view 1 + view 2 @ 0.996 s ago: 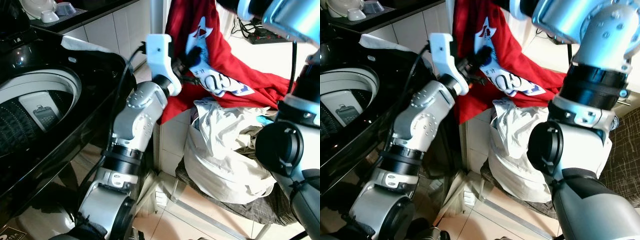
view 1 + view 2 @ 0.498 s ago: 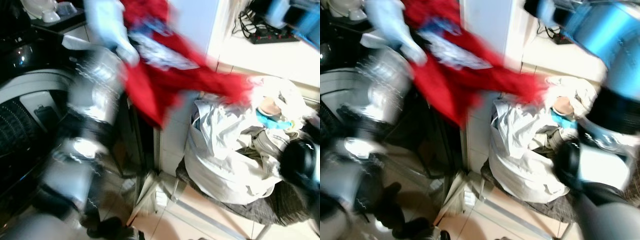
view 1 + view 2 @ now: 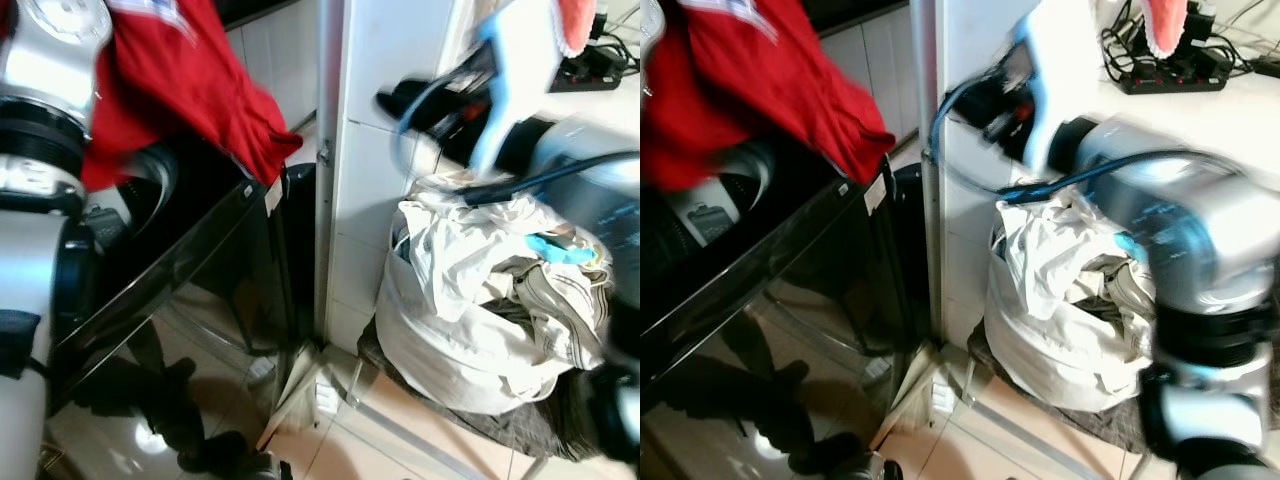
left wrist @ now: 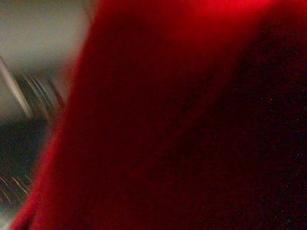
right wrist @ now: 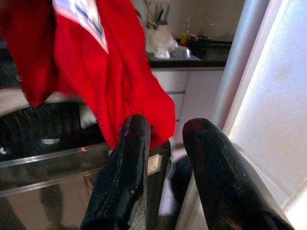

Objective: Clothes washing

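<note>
A red shirt (image 3: 190,80) with a white print hangs in the air over the open top of the black washing machine (image 3: 210,230); its drum (image 3: 710,210) shows beneath it. The shirt hangs from my left arm (image 3: 45,60) at the far left, and red cloth (image 4: 192,120) covers the left wrist view, hiding the fingers. My right gripper (image 5: 168,127) is open and empty, held blurred in front of the white pillar (image 3: 400,100), apart from the shirt (image 5: 105,67). A white laundry bag (image 3: 450,340) heaped with pale clothes sits to the right.
A white pillar (image 3: 335,170) stands between washer and laundry bag. A power strip (image 3: 1160,75) with cables lies on the white surface behind. A dark counter with dishes (image 5: 177,50) runs at the back. Beige tiled floor (image 3: 300,440) lies below.
My left arm has swung the red shirt leftward, from above the laundry bag to over the washer. The right arm has come down in front of the pillar. The view is blurred by motion.
</note>
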`<state>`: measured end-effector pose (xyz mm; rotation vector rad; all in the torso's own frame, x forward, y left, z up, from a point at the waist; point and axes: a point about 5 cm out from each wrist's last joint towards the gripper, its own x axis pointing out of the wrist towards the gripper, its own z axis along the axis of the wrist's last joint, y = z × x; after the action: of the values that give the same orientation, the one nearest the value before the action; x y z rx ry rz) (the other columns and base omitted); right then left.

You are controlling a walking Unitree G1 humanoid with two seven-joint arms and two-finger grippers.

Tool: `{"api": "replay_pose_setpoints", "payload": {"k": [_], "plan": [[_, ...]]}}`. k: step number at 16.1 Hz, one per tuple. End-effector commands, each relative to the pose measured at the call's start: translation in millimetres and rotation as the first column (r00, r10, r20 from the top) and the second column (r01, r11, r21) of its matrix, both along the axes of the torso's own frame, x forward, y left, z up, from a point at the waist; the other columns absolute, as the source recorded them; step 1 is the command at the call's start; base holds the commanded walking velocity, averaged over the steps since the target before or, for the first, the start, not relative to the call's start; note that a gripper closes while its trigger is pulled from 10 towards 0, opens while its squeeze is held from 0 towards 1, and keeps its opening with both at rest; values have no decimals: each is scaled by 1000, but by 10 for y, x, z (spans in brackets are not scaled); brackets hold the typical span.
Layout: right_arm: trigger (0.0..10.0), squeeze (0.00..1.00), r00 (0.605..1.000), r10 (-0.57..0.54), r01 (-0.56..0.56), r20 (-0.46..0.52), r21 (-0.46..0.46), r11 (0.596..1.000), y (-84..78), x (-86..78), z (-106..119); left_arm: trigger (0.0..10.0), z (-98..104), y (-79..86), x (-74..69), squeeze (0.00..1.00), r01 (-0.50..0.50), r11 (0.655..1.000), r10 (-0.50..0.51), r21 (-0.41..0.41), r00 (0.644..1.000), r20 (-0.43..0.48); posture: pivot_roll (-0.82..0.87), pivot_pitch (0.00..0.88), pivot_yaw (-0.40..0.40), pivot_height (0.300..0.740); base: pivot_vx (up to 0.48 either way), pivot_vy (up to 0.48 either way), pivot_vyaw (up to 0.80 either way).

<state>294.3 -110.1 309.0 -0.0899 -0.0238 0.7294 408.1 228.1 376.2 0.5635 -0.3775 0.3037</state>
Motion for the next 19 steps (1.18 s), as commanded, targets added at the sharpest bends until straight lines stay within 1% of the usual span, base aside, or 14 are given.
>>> {"api": "replay_pose_setpoints", "payload": {"k": [1,2,3,4,5,6,7,8,9,10,11,12,15,19], "plan": [[10000,0,1000,9,-9,1,-12,1000,57,-42,-27,10000,-361,46,75,0,-6,995,-8,-98,989,-149,-35,0,37,740,0,0,0],[10000,0,999,26,-26,-38,-3,1000,148,-63,-151,10000,-707,41,115,0,-23,981,-30,-191,962,-271,-35,0,37,740,0,0,0],[10000,0,996,44,-45,-81,-11,999,255,-106,-315,10000,-1063,72,106,0,-91,978,12,-186,923,-386,-35,0,30,740,0,0,0],[10000,0,992,57,-60,-109,-25,998,336,-161,-453,10000,-1355,159,54,0,-184,979,122,-84,870,-477,-46,0,36,740,0,0,0],[10000,0,991,60,-64,-121,-36,997,361,-192,-505,10000,-1474,220,17,0,-227,973,181,-30,840,-511,-54,0,41,740,0,0,0],[10000,0,989,67,-72,-132,-36,997,369,-221,-517,10000,-1534,250,-3,0,-247,969,193,-30,822,-536,-61,0,44,740,0,0,0],[10000,0,988,76,-81,-137,-35,996,373,-241,-517,10000,-1570,267,-15,0,-258,965,194,-38,810,-554,-61,0,44,740,0,0,0],[10000,0,986,90,-95,-141,-29,995,385,-274,-517,10000,-1628,284,-32,0,-269,959,171,-86,795,-581,-61,0,43,740,0,0,0],[10000,0,985,100,-104,-138,-25,994,394,-293,-511,10000,-1656,292,-40,1000,-272,953,144,-132,792,-593,-61,0,43,740,0,0,0],[10000,0,986,107,-110,-130,-23,994,402,-309,-506,10000,-1660,303,-44,1000,-276,950,139,-144,790,-597,-58,0,40,740,0,0,0],[10000,0,986,110,-113,-126,-21,993,406,-316,-501,10000,-1647,318,-46,1000,-287,942,133,-175,796,-591,-55,0,37,740,0,0,0],[10000,0,985,114,-118,-127,-22,993,408,-318,-497,10000,-1637,324,-46,1000,-288,940,128,-184,795,-592,-53,0,35,740,0,0,0],[10000,0,985,115,-120,-129,-24,993,410,-312,-487,10000,-1631,340,-49,1000,-289,936,118,-200,794,-597,-49,0,31,740,0,0,0],[10000,0,983,114,-120,-142,-30,992,388,-304,-481,10000,-1607,358,-50,1000,-294,934,122,-201,795,-595,-51,0,30,740,0,0,0]]}}
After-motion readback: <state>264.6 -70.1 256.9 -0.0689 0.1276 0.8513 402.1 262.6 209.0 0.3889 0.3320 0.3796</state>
